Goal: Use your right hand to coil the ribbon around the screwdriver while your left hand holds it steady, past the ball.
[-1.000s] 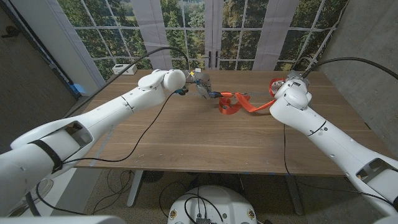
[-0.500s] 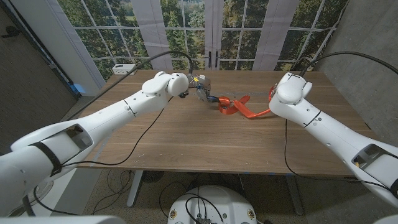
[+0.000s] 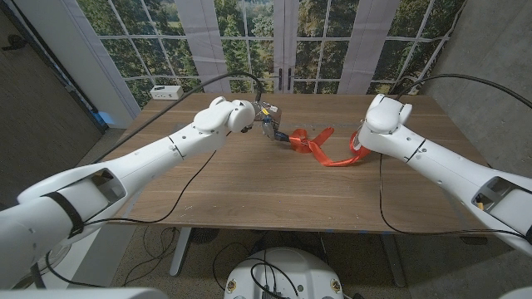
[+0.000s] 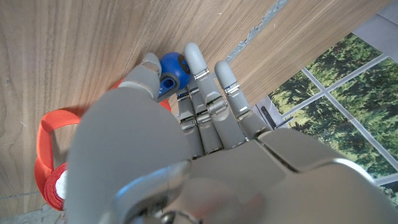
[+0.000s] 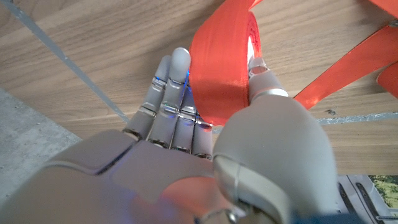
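Two hands work at the far part of the wooden worktop (image 3: pixel 249 187). On the left hand (image 3: pixel 268 119), the fingers (image 4: pixel 202 87) are curled together with the thumb around the blue handle of the screwdriver (image 4: pixel 169 73), gripping it just above the wood. On the right hand (image 5: pixel 205 134), the fingers (image 5: pixel 169 93) and thumb are clamped on a roll of orange ribbon (image 5: pixel 221 68), which sits between them with its white core showing at one edge.

From the head camera, the ribbon (image 3: pixel 320 148) runs from the screwdriver (image 3: pixel 277 131) at the left hand toward 4 o'clock, looping over the worktop to the right hand (image 3: pixel 359 141). Some orange turns bunch up just beside the left hand, where they appear to sit on the tool's shaft, though how far they wrap cannot be made out.

A white power strip (image 3: pixel 167 91) lies at the worktop's far left corner, at about 10 o'clock from the left hand. Black cables (image 3: pixel 187 187) trail across the wood beneath each arm.
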### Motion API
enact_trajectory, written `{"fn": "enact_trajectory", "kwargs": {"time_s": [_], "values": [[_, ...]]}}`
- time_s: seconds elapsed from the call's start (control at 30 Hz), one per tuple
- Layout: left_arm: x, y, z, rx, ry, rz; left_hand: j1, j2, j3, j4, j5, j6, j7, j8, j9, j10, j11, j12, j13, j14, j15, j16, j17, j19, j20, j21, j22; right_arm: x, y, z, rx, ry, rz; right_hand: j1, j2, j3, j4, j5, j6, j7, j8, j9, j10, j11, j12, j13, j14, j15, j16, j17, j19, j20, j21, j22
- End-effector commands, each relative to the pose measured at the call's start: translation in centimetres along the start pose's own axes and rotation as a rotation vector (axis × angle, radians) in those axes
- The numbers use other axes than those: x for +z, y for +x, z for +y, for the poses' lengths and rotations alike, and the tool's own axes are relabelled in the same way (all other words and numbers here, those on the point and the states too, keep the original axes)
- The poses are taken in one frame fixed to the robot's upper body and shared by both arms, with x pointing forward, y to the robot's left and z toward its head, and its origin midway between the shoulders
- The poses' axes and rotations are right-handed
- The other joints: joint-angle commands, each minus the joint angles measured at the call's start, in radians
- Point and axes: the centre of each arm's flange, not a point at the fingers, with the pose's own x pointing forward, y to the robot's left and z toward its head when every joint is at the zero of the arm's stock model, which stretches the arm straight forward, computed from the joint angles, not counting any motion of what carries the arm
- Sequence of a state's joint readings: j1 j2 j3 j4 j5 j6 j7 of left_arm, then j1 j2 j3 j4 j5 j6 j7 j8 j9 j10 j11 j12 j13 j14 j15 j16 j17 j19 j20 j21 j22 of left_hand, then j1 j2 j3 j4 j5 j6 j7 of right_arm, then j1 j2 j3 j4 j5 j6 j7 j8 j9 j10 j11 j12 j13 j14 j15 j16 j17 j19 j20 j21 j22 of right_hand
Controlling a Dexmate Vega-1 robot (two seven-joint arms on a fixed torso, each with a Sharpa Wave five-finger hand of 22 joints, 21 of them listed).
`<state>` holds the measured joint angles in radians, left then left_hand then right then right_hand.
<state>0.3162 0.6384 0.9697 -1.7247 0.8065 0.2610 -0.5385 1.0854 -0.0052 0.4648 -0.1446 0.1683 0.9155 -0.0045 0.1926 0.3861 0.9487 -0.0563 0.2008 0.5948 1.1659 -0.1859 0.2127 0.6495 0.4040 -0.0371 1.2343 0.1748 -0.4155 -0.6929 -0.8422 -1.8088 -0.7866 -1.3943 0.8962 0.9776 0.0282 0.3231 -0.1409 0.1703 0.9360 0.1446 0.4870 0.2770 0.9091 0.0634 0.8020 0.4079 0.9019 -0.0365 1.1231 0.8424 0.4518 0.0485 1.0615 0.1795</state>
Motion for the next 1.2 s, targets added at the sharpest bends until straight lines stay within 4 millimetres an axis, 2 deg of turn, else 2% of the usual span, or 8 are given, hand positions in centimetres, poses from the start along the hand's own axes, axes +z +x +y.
{"fn": "enact_trajectory", "kwargs": {"time_s": [0.03,0.17,0.23,0.3,0.6,0.73,0.9,1.2], "values": [[-0.1,-0.1,0.1,-0.039,0.078,0.049,0.034,0.058,-0.022,0.007,0.008,-0.064,-0.062,-0.014,-0.015,-0.011,-0.11,-0.025,-0.038,-0.171,-0.039,-0.037,-0.055,-0.068,0.028,-0.033,0.003,0.4,0.1,0.2,0.049,-0.044,0.007,0.073,0.111,-0.01,0.011,0.007,0.092,-0.098,-0.002,0.113,-0.004,-0.055,0.0,0.059,-0.048,-0.135,-0.047,-0.057,-0.003,0.007,0.003,0.0],[-0.4,0.0,0.4,-0.089,0.082,0.051,-0.064,0.019,-0.063,0.037,0.018,-0.209,-0.077,-0.018,-0.046,-0.21,-0.074,-0.029,-0.09,-0.424,-0.001,-0.047,-0.156,-0.174,0.068,-0.098,-0.001,0.5,0.0,0.1,0.048,-0.052,0.001,0.022,0.092,-0.008,0.021,0.015,-0.072,-0.126,-0.091,0.078,-0.135,-0.058,-0.09,-0.002,-0.105,-0.108,-0.202,-0.193,-0.021,0.017,-0.006,-0.002],[-0.5,-0.1,0.3,-0.062,0.061,0.041,-0.1,-0.001,-0.088,0.043,0.025,-0.306,-0.075,-0.017,-0.067,-0.343,-0.044,-0.027,-0.121,-0.567,0.053,-0.042,-0.203,-0.222,0.093,-0.135,-0.001,0.5,-0.1,0.1,0.07,-0.058,0.003,0.006,0.085,-0.008,0.025,0.016,-0.125,-0.133,-0.122,0.068,-0.158,-0.055,-0.108,-0.016,-0.122,-0.099,-0.234,-0.212,-0.032,0.02,-0.012,-0.002],[-0.5,-0.1,0.4,-0.086,0.079,0.044,-0.124,-0.008,-0.111,0.048,0.035,-0.417,-0.067,-0.022,-0.088,-0.47,-0.014,-0.03,-0.149,-0.684,0.107,-0.039,-0.241,-0.286,0.144,-0.179,-0.001,0.6,-0.2,0.1,0.067,-0.064,-0.001,-0.029,0.067,-0.012,0.032,0.021,-0.211,-0.14,-0.179,0.05,-0.227,-0.048,-0.147,-0.038,-0.158,-0.091,-0.301,-0.258,-0.046,0.028,-0.024,-0.004],[-1.6,-0.7,1.2,-0.067,-0.014,-0.022,-0.252,-0.029,-0.226,0.098,0.059,-0.81,-0.012,-0.024,-0.166,-0.863,0.092,-0.023,-0.248,-1.048,0.262,-0.034,-0.359,-0.47,0.209,-0.346,0.0,0.9,-0.8,-0.4,0.128,-0.075,-0.024,-0.158,0.004,-0.054,0.068,0.04,-0.401,-0.159,-0.293,0.013,-0.389,-0.039,-0.242,-0.086,-0.259,-0.067,-0.44,-0.333,-0.076,0.054,-0.061,-0.005],[-2.0,-1.1,1.4,-0.025,-0.026,-0.012,-0.291,-0.029,-0.256,0.115,0.068,-0.924,-0.006,-0.021,-0.183,-0.984,0.119,-0.024,-0.275,-1.14,0.291,-0.033,-0.388,-0.53,0.225,-0.403,0.001,1.1,-1.2,-0.6,0.149,-0.091,-0.037,-0.247,-0.039,-0.103,0.1,0.051,-0.5,-0.162,-0.312,-0.002,-0.469,-0.026,-0.287,-0.104,-0.323,-0.041,-0.495,-0.356,-0.093,0.068,-0.086,-0.004],[-2.6,-1.6,1.4,0.027,-0.073,-0.035,-0.32,-0.02,-0.279,0.131,0.077,-1.043,0.007,-0.021,-0.193,-1.087,0.149,-0.02,-0.298,-1.235,0.319,-0.031,-0.409,-0.591,0.238,-0.461,0.003,1.4,-1.5,-0.7,0.16,-0.103,-0.056,-0.293,-0.072,-0.138,0.114,0.072,-0.613,-0.166,-0.312,-0.018,-0.576,-0.02,-0.346,-0.119,-0.422,-0.024,-0.562,-0.375,-0.131,0.08,-0.12,-0.003],[-4.2,-3.4,1.5,0.259,-0.223,-0.12,-0.374,0.008,-0.3,0.165,0.076,-1.154,0.002,-0.02,-0.196,-1.17,0.163,-0.012,-0.314,-1.301,0.329,-0.023,-0.418,-0.639,0.245,-0.51,0.005,0.9,-3.9,-1.6,0.057,-0.024,-0.176,-0.356,-0.099,-0.19,0.14,0.101,-0.759,-0.169,-0.302,-0.039,-0.756,0.013,-0.442,-0.137,-0.59,0.027,-0.673,-0.41,-0.19,0.086,-0.179,-0.004]]}}
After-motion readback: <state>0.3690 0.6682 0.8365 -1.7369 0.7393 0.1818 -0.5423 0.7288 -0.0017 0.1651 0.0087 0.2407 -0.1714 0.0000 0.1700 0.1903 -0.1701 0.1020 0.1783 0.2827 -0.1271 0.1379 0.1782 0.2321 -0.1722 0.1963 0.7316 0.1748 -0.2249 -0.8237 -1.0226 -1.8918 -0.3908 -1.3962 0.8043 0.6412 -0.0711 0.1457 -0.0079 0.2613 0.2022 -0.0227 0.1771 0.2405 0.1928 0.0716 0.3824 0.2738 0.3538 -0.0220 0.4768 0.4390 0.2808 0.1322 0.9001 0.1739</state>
